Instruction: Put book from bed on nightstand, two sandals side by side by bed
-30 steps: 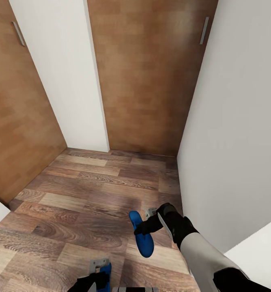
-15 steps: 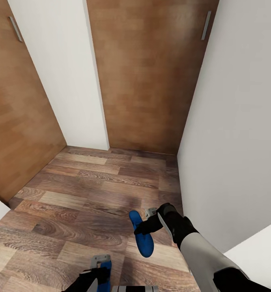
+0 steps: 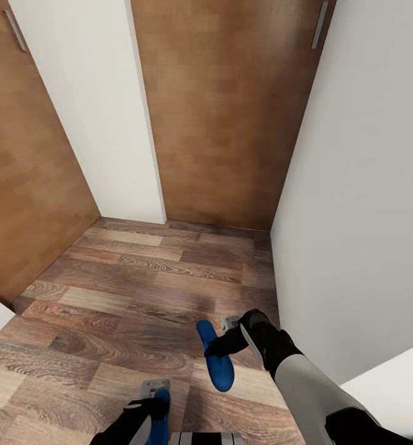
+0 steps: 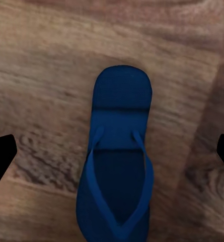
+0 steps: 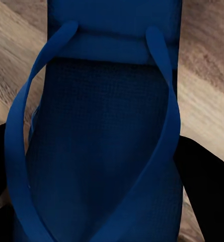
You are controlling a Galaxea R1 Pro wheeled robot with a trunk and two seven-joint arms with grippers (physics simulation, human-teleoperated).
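Head view, lower centre: one sandal (image 3: 216, 358) pinched in my right gripper (image 3: 222, 346), the other sandal (image 3: 162, 405) between the open fingers of my left gripper (image 3: 152, 409) at bottom edge. Placing and book remain, I judge.

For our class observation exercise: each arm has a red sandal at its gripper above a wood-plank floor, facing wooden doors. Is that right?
Not quite: the sandals are blue, not red. The head view shows the right sandal and the left sandal above the wood-plank floor, facing wooden doors.
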